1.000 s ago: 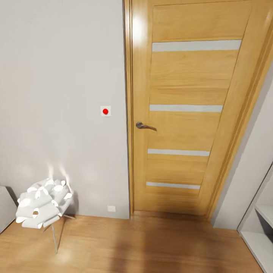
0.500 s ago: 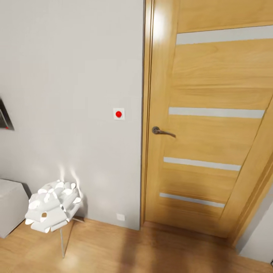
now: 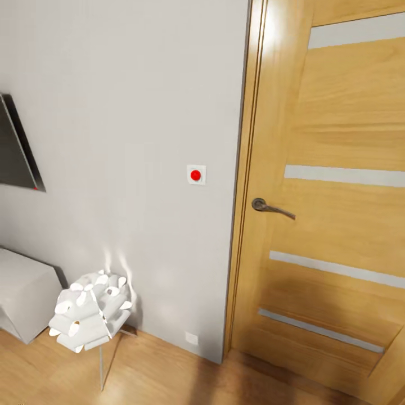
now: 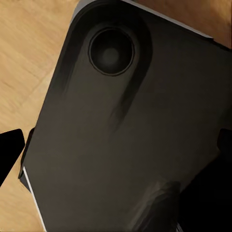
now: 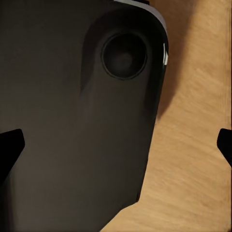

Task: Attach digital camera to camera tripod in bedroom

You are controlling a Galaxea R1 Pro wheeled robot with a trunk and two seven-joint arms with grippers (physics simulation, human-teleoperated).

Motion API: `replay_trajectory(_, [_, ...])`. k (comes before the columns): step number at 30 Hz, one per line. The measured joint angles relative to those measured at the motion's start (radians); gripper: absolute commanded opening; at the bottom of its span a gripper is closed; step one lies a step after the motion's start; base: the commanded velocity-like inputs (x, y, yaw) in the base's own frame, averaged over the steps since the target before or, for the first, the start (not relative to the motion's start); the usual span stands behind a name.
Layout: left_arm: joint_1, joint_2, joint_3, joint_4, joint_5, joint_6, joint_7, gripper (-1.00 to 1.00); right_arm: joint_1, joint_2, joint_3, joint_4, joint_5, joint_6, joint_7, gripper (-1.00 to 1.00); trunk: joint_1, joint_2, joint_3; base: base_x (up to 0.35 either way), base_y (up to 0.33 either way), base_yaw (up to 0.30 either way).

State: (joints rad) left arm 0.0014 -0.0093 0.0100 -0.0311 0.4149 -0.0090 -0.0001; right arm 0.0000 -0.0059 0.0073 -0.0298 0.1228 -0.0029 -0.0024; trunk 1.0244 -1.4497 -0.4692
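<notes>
The digital camera and the camera tripod are out of view. The head view faces a pale grey bedroom wall (image 3: 124,112) and a wooden door (image 3: 337,197) with a metal handle (image 3: 270,207). In the left wrist view my left gripper (image 4: 116,145) is open, its dark fingertips (image 4: 9,152) far apart over my black base (image 4: 121,121) and the wood floor (image 4: 24,58). My right gripper (image 5: 116,145) is also open, with its fingertips (image 5: 9,147) at both edges of the right wrist view and nothing held between them.
A white petal-shaped floor lamp (image 3: 90,312) on thin metal legs stands by the wall. A white cabinet (image 3: 22,292) sits at the left, under a dark wall screen (image 3: 17,146). A red-dot switch (image 3: 196,175) is beside the door frame.
The head view has swung left: the door has slid toward the picture's right, and the dark screen and white cabinet have come in on the left. Nothing in the room itself moved.
</notes>
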Motion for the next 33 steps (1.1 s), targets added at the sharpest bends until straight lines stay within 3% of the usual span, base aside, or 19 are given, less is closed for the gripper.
replay_trajectory(33, [0.0,0.002,0.0,0.0,0.003,-0.001,0.001,1.0,0.0,-0.002,-0.001,-0.007,0.005,-0.024,-0.003,1.0,0.0,0.0,0.0,0.323,-0.1,0.274])
